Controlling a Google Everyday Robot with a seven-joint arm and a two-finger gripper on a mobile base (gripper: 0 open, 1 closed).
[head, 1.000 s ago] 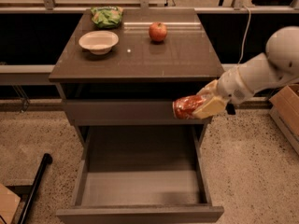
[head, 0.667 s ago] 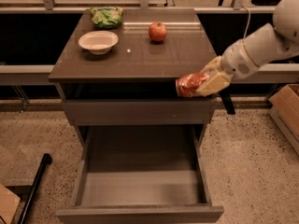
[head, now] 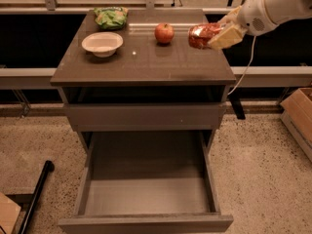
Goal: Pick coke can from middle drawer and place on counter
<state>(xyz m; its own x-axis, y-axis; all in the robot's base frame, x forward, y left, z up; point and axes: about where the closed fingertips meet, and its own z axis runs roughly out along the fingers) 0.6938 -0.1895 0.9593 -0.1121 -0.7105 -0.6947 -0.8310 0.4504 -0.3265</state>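
Nearest, the middle drawer [head: 146,199], pulled well out below the counter [head: 146,65]. Farther back, at left on the slab, a white bowl [head: 102,44]. Holds the coke can [head: 200,35] sideways, clamped in the gripper [head: 213,34], over the counter's right side, just right of a red apple [head: 164,33]. Farthest, at the back edge, a green bag [head: 111,17].

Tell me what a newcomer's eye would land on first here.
First, the red coke can, gripped in the pincer and held well above the counter's right front part, beside an apple. Next, the middle drawer, pulled wide open below with nothing in it. A white bowl and a green bag sit at the counter's left rear.
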